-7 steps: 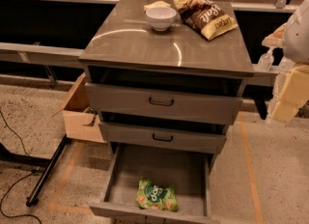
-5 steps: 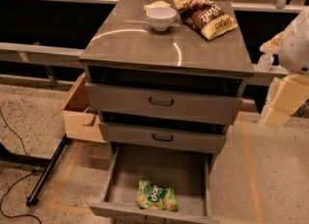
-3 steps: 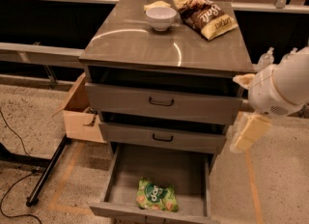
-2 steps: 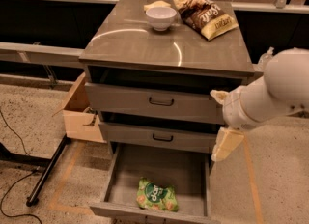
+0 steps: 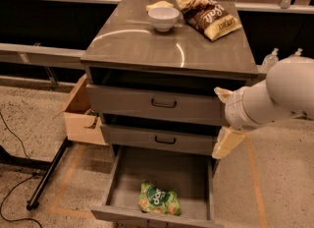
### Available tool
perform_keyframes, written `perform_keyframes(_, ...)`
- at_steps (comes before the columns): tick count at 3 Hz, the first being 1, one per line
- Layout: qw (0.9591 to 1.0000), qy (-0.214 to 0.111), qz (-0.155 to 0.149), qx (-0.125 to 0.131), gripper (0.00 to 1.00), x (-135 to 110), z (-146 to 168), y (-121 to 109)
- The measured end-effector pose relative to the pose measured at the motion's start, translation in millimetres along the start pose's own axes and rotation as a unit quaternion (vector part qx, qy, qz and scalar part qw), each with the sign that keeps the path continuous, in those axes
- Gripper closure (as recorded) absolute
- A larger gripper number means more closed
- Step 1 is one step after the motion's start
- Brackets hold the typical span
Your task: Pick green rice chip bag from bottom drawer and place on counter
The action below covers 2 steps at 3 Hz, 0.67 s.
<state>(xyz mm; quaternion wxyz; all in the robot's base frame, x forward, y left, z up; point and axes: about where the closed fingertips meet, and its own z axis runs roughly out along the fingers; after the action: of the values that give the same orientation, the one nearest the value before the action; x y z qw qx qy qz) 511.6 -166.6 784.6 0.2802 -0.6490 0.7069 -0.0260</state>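
1. A speckled floor [image 5: 29, 119] with orange tape lines surrounds a grey drawer cabinet. An open cardboard box [image 5: 78, 111] sits against the cabinet's left side.
2. The glossy counter [image 5: 147, 50] carries a white bowl [image 5: 163, 18] and a brown and yellow chip bag [image 5: 208, 15] near its back edge.
3. The bottom drawer [image 5: 147, 168] is pulled out. The green rice chip bag [image 5: 158, 199] lies flat inside, near the front wall.
4. The gripper [image 5: 226, 142] hangs by the cabinet's right edge, level with the middle drawer and well apart from the bag. It is spread wide open.
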Motion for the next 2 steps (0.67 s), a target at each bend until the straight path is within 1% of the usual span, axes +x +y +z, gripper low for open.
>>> perform_keyframes(1,0.9996,-0.002,0.027,0.008,0.0,12.3,33.1,11.8)
perform_keyframes(2,0.9988,-0.006,0.047,-0.01,0.0,28.0,99.3,40.2)
